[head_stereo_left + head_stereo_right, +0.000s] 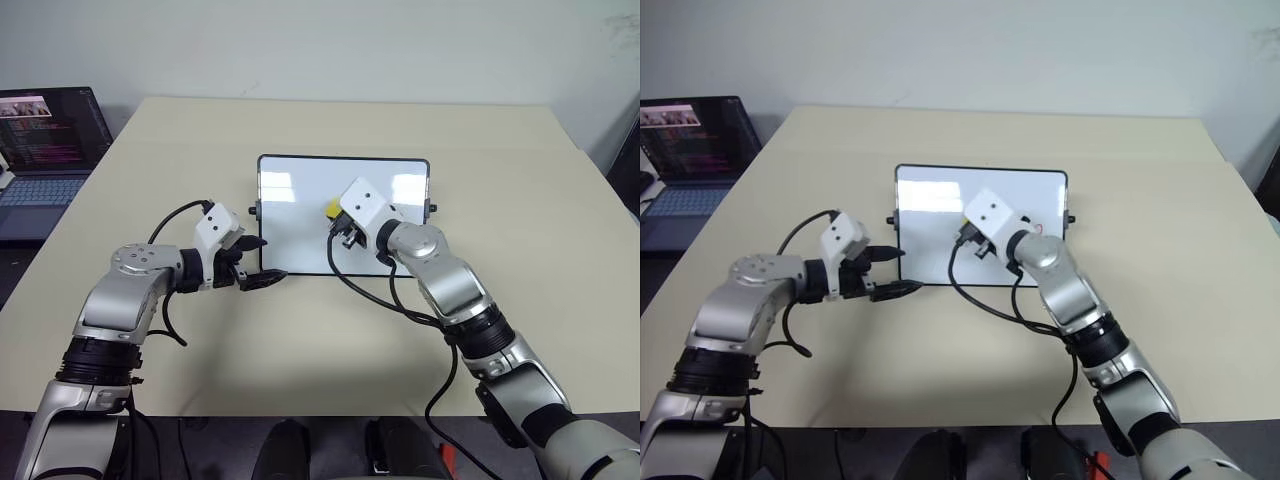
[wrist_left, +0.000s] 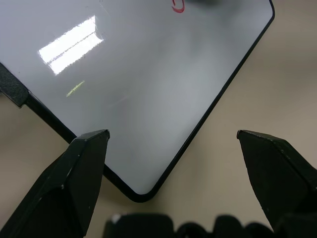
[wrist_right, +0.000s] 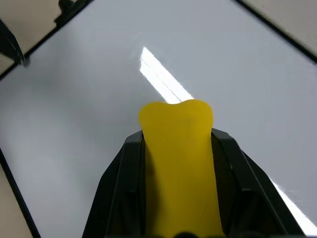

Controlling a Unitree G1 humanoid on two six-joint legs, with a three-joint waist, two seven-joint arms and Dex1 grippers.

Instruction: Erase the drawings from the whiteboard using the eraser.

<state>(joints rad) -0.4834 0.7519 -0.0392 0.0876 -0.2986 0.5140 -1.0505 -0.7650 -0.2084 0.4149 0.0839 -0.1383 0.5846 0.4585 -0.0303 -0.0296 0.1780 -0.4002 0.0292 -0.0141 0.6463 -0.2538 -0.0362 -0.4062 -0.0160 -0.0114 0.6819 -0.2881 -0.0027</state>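
Clamped between the right gripper's [image 3: 176, 148] 2 fingers, the eraser [image 3: 177, 148] hovers over the whiteboard [image 1: 300, 200] for wiping, while the left gripper [image 2: 173, 144] stands open at its corner, apparently bracing.

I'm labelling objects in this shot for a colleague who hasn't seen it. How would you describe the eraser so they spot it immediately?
Start at the beige table and find the black-framed whiteboard near its middle. Over the board hangs the right gripper, shut on the eraser. It is a small yellow block, the only bright yellow thing there.
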